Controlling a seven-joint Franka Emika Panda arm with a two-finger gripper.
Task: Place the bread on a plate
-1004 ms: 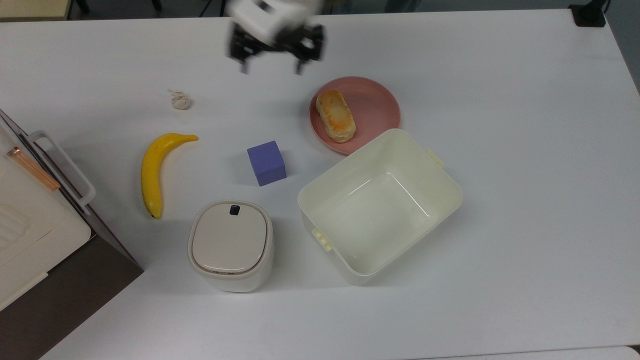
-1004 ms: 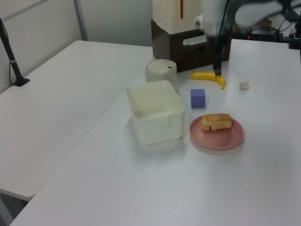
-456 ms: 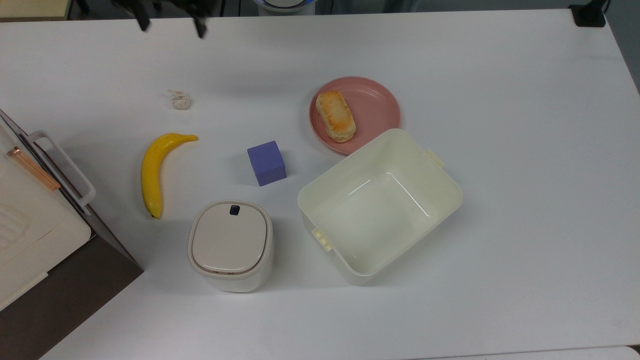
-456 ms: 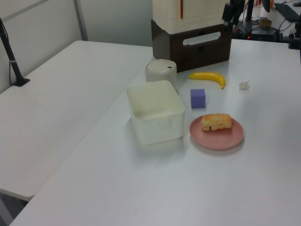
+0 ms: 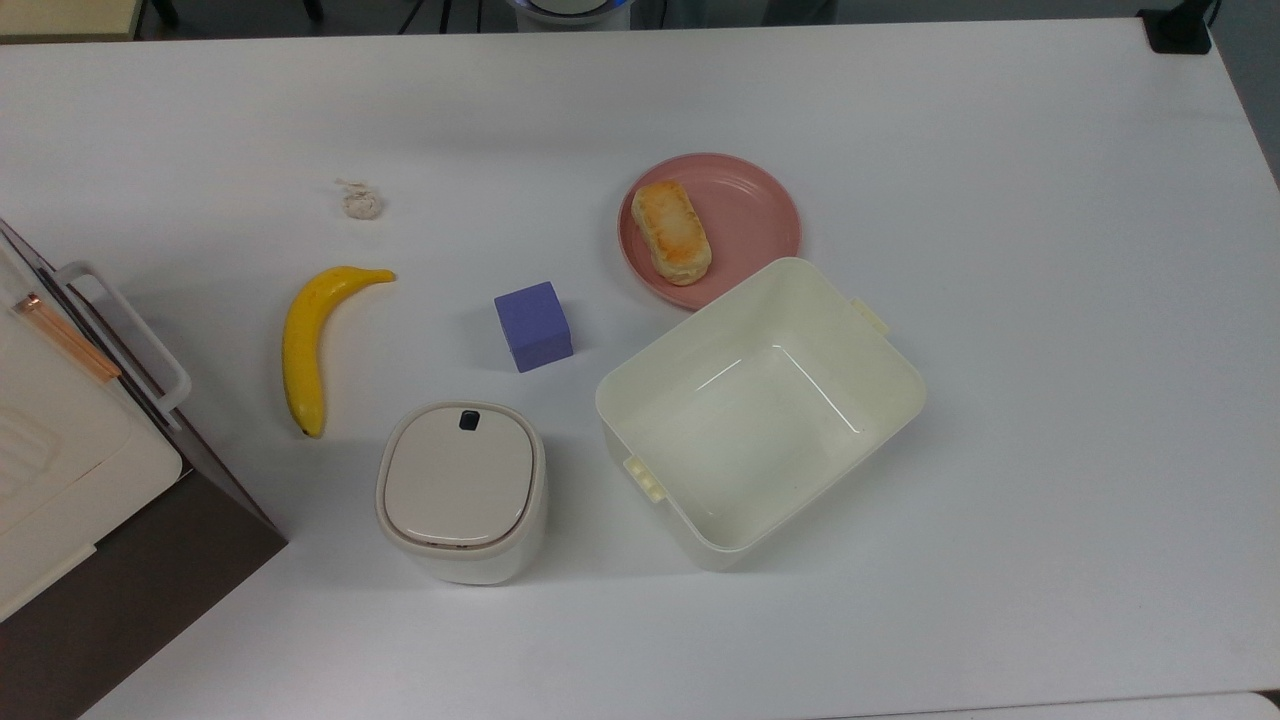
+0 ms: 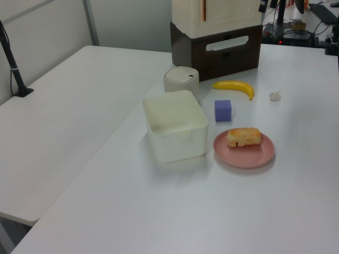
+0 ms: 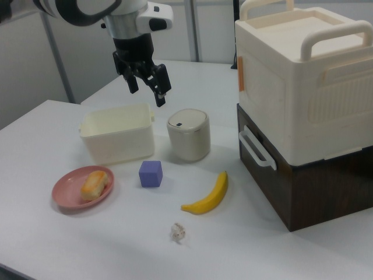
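Judging task done: bread roll (image 5: 671,232) lies flat on pink plate (image 5: 760,210), toward plate's edge nearest purple cube (image 5: 533,326). Gripper (image 7: 145,85) above plate level, fingers spread, holding nothing. We see no further move needed.

The white counter (image 5: 1050,300) carries a pink plate (image 5: 750,215), a cream tub (image 5: 900,370) close beside it, a purple cube (image 5: 533,325), a banana (image 5: 305,345), a lidded bin (image 5: 461,490), a small off-white lump (image 5: 361,203) and stacked boxes (image 7: 303,111).
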